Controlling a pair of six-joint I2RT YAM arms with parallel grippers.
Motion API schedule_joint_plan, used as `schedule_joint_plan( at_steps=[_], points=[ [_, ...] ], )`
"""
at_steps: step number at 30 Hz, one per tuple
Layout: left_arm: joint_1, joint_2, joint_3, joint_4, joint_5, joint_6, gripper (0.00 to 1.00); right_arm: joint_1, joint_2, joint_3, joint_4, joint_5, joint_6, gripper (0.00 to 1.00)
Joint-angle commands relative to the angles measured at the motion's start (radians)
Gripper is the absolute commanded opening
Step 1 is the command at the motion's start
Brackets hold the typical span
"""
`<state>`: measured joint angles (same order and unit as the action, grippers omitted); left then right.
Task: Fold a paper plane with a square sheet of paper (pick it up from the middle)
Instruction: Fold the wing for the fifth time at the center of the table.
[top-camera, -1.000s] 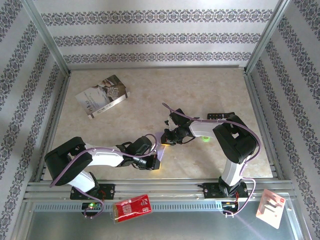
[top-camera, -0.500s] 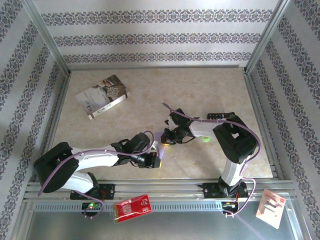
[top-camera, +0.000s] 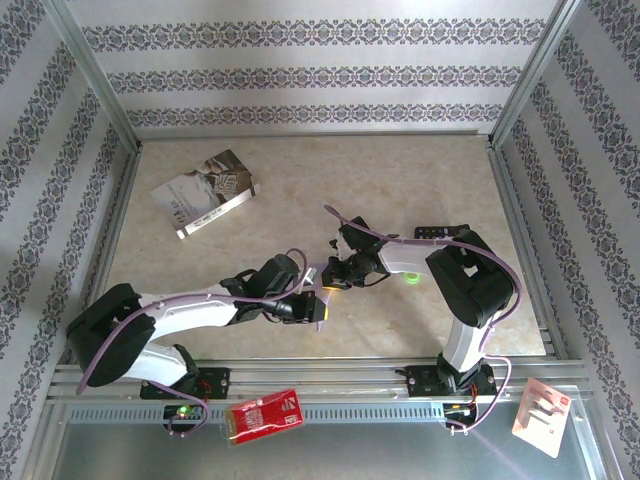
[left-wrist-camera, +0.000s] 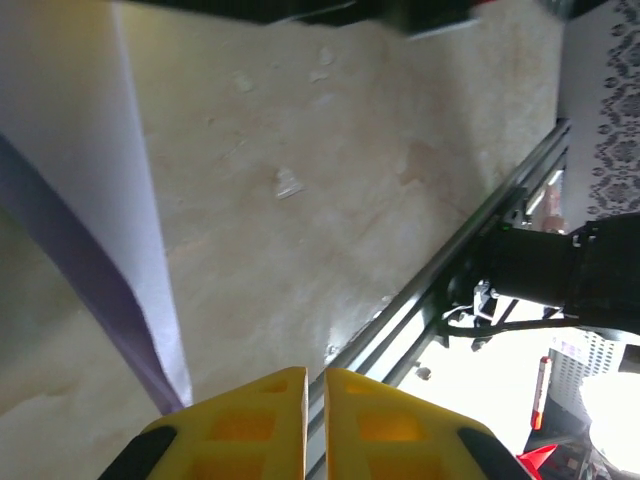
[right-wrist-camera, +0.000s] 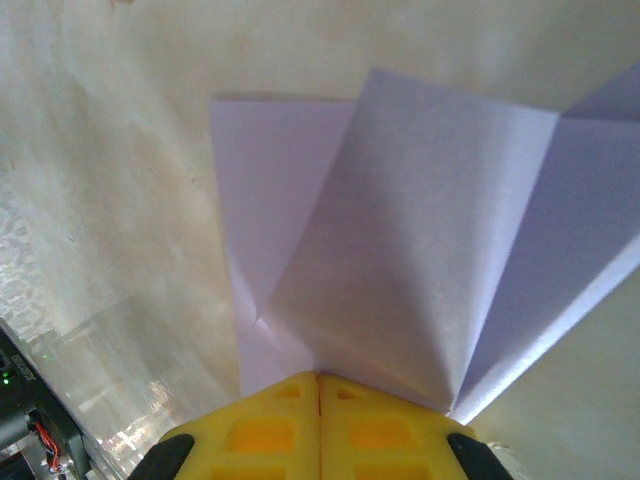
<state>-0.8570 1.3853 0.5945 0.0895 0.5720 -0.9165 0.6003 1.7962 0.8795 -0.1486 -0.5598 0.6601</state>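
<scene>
Presently held: thin pale lilac-purple square sheet of paper (right-wrist-camera: 420, 250), creased into several overlapping flaps and not yet a dart. It sits on or just above the pale beige marbled tabletop (top-camera: 400, 170), toward 6 o'clock of the table's centre; which of the two cannot be told.
Right gripper (right-wrist-camera: 318, 382): yellow fingers clenched on the sheet's near edge, where the folds run together. This reads as an anchoring pinch that keeps the flaps aligned.
Left gripper (left-wrist-camera: 306, 385): yellow fingers pressed together with nothing seen between them. The sheet's folded edge lies just beside them at 9 o'clock in the left wrist view. The closed tip is probably meant as a blunt tool for pushing or flattening a crease.
Approach: the left arm comes in from 8 o'clock of the sheet, the right arm from 3 o'clock.
Grey-white printed booklet (top-camera: 205, 192): at 10 o'clock of the sheet, well apart.
Black calculator (top-camera: 440, 232): at 2 o'clock, beside the right arm's elbow and partly covered by it.
Red packet (top-camera: 265, 412): at 7 o'clock, beyond the near metal rail (left-wrist-camera: 440, 290) and off the table.
Obstructions: no loose item is near the sheet. The likely constraint is the two wrists crowding each other over a small fold, with the rail close behind the left gripper.
</scene>
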Motion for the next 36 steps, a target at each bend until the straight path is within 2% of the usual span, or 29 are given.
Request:
schedule_joint_plan(
  at_steps=[1,4,8,16,27,36],
  points=[
    [0.009,0.047,0.051,-0.037,0.002,0.038,0.11,0.004,0.058,-0.019,-0.075,0.131,0.013,0.07],
    [0.006,0.111,0.071,0.0,0.009,0.024,0.08,0.003,0.057,-0.019,-0.078,0.129,0.011,0.07],
    [0.006,0.17,0.09,-0.057,-0.022,0.08,0.06,0.004,0.055,-0.02,-0.081,0.13,0.01,0.07],
    [-0.019,0.229,0.003,-0.041,0.01,0.089,0.05,0.002,0.053,-0.025,-0.084,0.135,0.011,0.07],
    [-0.072,0.195,-0.097,-0.009,0.022,0.032,0.05,0.004,0.06,-0.022,-0.083,0.137,0.012,0.07],
    [-0.065,0.061,-0.005,-0.167,0.042,0.089,0.06,0.004,0.063,-0.023,-0.084,0.137,0.011,0.07]
  ],
)
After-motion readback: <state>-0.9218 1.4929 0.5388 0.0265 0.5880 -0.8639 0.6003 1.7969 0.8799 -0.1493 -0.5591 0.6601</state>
